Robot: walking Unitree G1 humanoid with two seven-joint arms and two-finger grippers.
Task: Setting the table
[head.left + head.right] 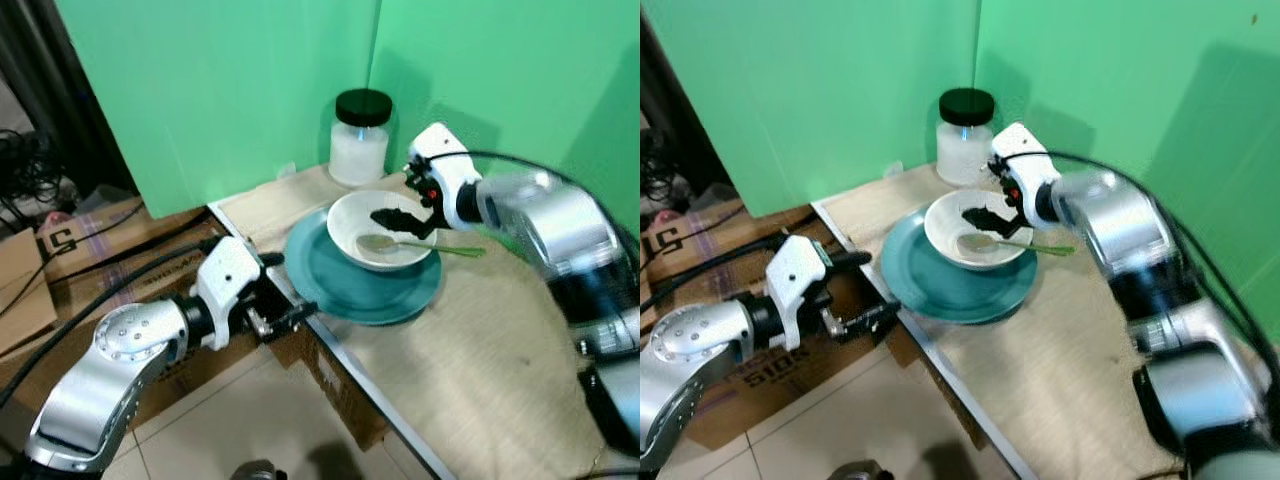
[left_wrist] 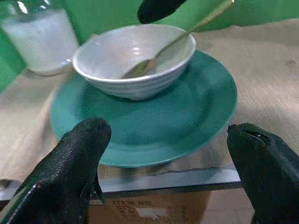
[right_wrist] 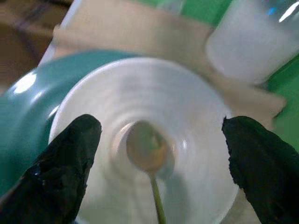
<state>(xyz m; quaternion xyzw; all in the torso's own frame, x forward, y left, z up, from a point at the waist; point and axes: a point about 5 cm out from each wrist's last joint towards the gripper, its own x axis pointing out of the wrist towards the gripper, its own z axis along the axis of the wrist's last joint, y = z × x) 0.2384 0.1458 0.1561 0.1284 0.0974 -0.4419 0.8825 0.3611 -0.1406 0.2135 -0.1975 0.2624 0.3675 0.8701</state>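
Observation:
A white bowl (image 1: 378,230) sits on a teal plate (image 1: 365,275) on the burlap-covered table (image 1: 480,340). A spoon (image 1: 415,245) with a green handle lies in the bowl, its handle resting over the rim. My right gripper (image 1: 405,216) hovers open just above the bowl, and the spoon bowl (image 3: 145,149) shows between its fingers (image 3: 60,168). My left gripper (image 1: 285,320) stands open at the table's near edge, level with the plate (image 2: 149,121) and empty.
A glass jar (image 1: 360,140) with a black lid and white contents stands behind the bowl by the green backdrop. Cardboard boxes (image 1: 60,260) and cables lie on the floor to the left. The table's metal edge (image 1: 370,390) runs diagonally toward me.

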